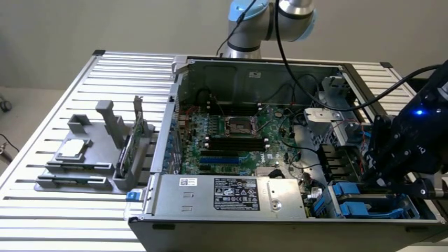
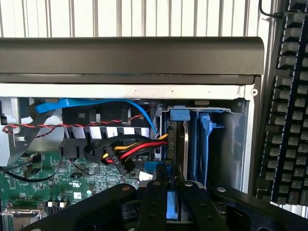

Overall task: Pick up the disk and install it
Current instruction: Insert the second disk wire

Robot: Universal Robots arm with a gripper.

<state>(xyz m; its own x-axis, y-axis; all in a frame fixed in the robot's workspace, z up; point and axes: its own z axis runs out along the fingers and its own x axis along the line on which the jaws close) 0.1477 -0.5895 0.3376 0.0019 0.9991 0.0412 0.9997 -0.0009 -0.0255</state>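
Note:
The disk [image 2: 179, 144] stands on edge in the drive bay at the corner of the open computer case [image 1: 175, 105], showing its thin dark side and a blue carrier tab on its far end. My gripper [image 2: 171, 177] reaches down into that bay, its two black fingers [image 2: 155, 202] drawn close together on the disk's near end, with blue plastic showing between them. In the exterior view the gripper [image 1: 378, 178] hangs over the blue carriers [image 1: 353, 202] at the case's near corner on the exterior view's right, and it hides the held disk there.
A second blue carrier [image 2: 208, 144] sits beside the disk against the bay wall. Red, yellow and black cables [image 2: 120, 154] run close to the bay. The grey power-supply box [image 1: 231, 194], the motherboard [image 1: 231, 136], a parts holder [image 1: 105, 157] and a keyboard [image 2: 288, 96] surround the spot.

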